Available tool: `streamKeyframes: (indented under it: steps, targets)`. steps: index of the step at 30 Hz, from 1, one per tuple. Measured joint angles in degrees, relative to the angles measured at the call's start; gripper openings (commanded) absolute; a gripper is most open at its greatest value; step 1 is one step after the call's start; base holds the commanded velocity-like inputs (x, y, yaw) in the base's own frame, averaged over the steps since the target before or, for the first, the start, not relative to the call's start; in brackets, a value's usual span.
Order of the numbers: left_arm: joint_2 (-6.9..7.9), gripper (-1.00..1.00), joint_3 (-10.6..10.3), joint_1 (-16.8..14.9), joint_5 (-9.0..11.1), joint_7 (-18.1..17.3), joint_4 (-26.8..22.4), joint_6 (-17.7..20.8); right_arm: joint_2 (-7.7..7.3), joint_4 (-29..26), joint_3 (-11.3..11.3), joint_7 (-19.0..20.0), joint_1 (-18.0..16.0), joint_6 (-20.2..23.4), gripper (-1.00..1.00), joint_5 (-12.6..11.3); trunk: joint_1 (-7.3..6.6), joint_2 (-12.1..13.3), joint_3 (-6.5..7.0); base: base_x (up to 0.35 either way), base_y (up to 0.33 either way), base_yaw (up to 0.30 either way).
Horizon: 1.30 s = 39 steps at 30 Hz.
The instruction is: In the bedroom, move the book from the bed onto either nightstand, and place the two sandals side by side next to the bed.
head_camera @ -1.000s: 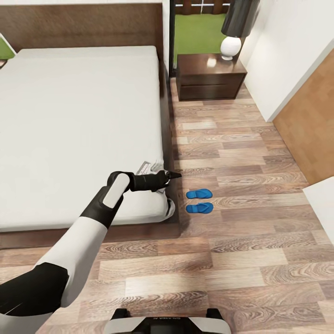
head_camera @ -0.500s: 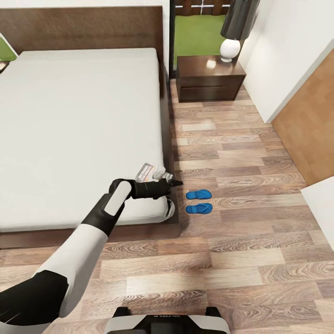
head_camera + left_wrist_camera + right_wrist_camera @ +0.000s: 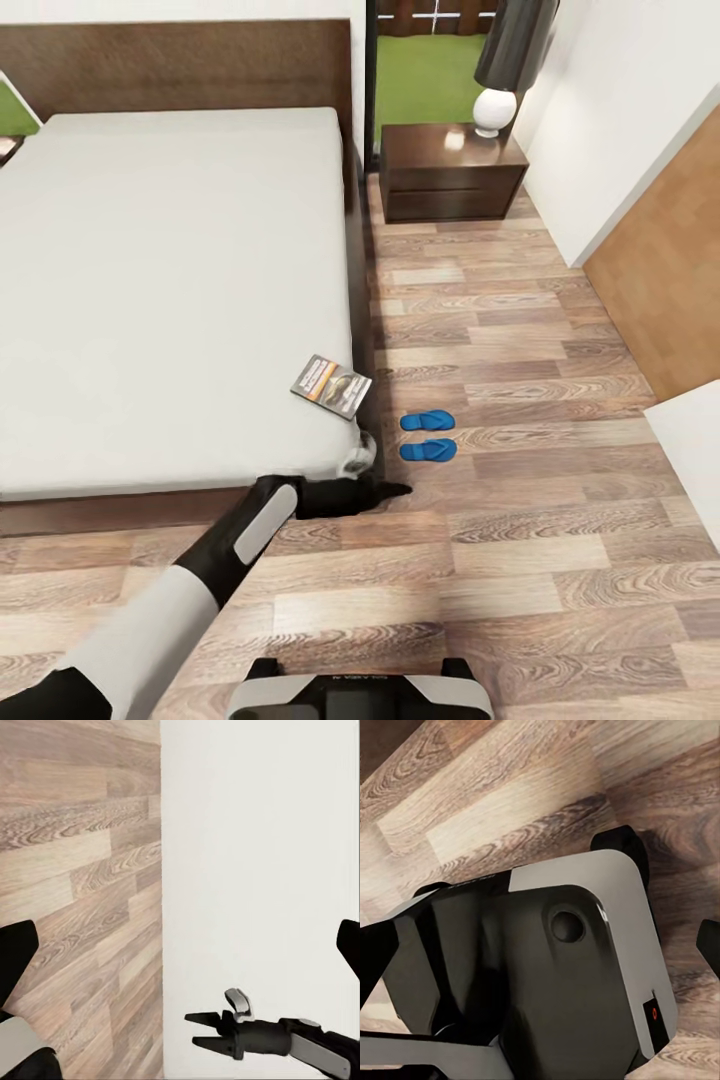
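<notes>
The book [image 3: 331,385], dark with an orange band, lies flat on the pale mattress of the bed [image 3: 170,280], close to its right edge near the foot corner. Two blue sandals [image 3: 428,421] [image 3: 428,450] lie side by side on the floor just right of that corner. My left gripper [image 3: 395,490] is held high above the floor at the bed's foot corner, below the book and left of the sandals. In the left wrist view its fingertips [image 3: 16,952] stand wide apart, open and empty. In its own wrist view my right gripper [image 3: 540,945] is open too. A nightstand [image 3: 450,170] stands at the bed's head.
A lamp [image 3: 497,100] with a white base and dark shade sits on the nightstand. A white wall [image 3: 610,120] and a wooden panel [image 3: 670,280] bound the floor strip on the right. My base [image 3: 555,975] shows under the right wrist.
My left arm has pulled back from over the book and moved toward my base, still high above the floor at the bed's foot corner. The book now lies uncovered on the mattress.
</notes>
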Motion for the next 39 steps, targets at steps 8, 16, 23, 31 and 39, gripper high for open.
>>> streamKeyframes:
  steps: [8,16,23,31,39]
  targets:
    - [5.36,1.0,-1.2,6.4,-0.3,-5.1,0.8,-6.8,0.0,0.0,0.0,-0.1,0.0,0.0,1.0,0.0,-1.76,3.2,1.44,0.0,0.0,0.0]
    - [12.29,1.0,-1.1,9.3,-0.7,-20.1,15.9,-21.3,0.0,0.0,0.0,-0.2,0.0,0.0,1.0,0.0,-3.52,6.4,2.87,0.0,0.0,0.0]
    - [12.71,1.0,-1.0,9.4,-0.5,-26.3,36.7,-37.7,0.0,0.0,-0.1,-0.2,0.0,0.0,1.0,0.0,-5.05,9.2,4.13,0.0,0.0,0.0]
    - [13.02,1.0,-0.5,9.4,1.5,-22.9,48.9,-47.9,0.0,0.0,-0.1,-0.2,0.0,0.0,1.0,0.0,-6.81,12.4,5.57,0.0,0.0,0.0]
    - [13.16,1.0,-0.4,9.4,11.1,-16.1,49.4,-48.9,0.0,0.0,-0.1,-0.2,0.0,0.0,1.0,0.0,-7.48,13.7,6.12,0.0,0.0,0.0]
